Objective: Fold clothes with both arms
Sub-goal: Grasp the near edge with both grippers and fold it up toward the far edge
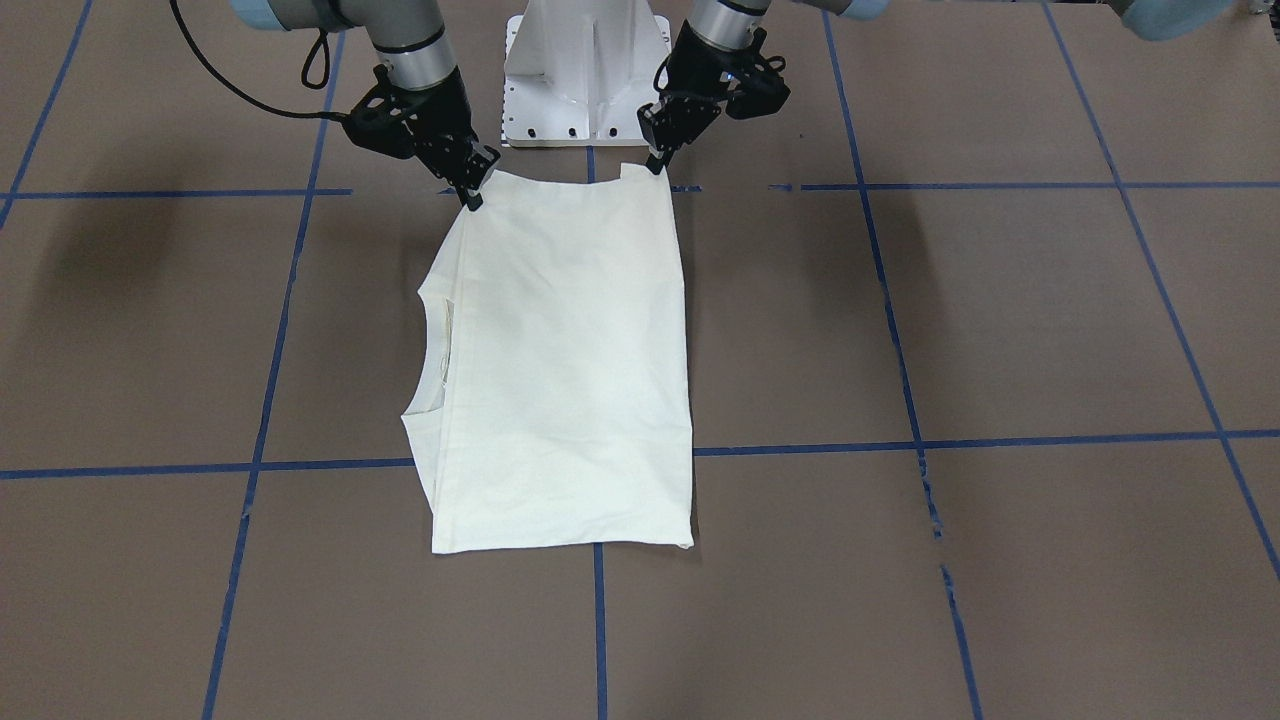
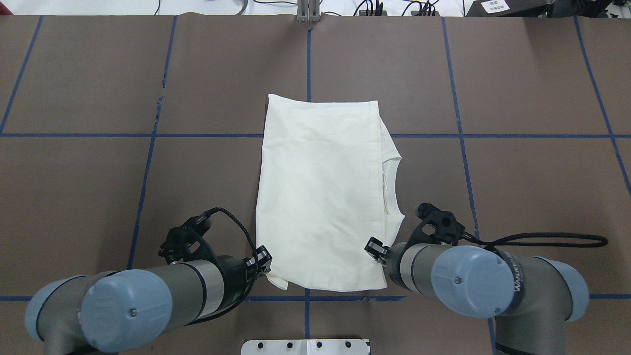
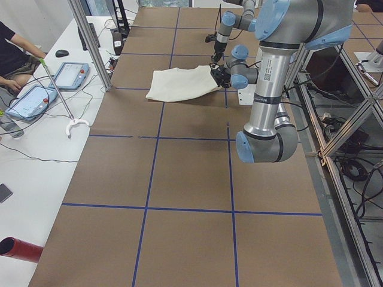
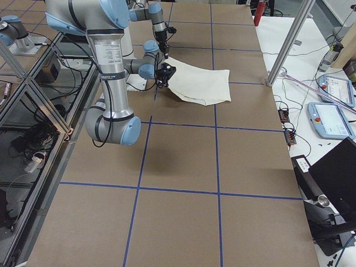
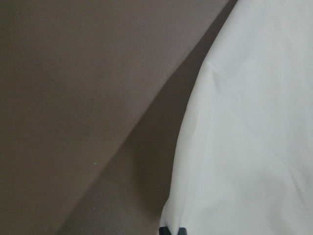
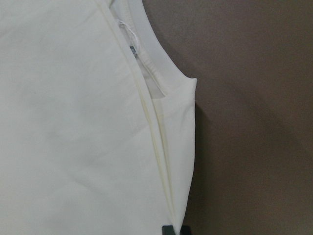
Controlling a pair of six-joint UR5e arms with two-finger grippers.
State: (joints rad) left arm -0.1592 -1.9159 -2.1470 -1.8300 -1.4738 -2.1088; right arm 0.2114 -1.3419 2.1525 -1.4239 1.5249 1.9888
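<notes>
Though illegibly small, a neck label (image 6: 133, 49) inside the cream shirt (image 1: 570, 370).

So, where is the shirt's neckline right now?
In the overhead view the neckline is on the right edge of the shirt, opening toward the robot's right, just beyond the right tool, which grips the near right corner.

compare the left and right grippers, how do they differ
The left gripper pinches the shirt's corner by the plain folded edge; the right gripper pinches the corner on the neckline side. The right gripper sits slightly farther from the base than the left. Both are shut on the shirt's near edge.
</notes>
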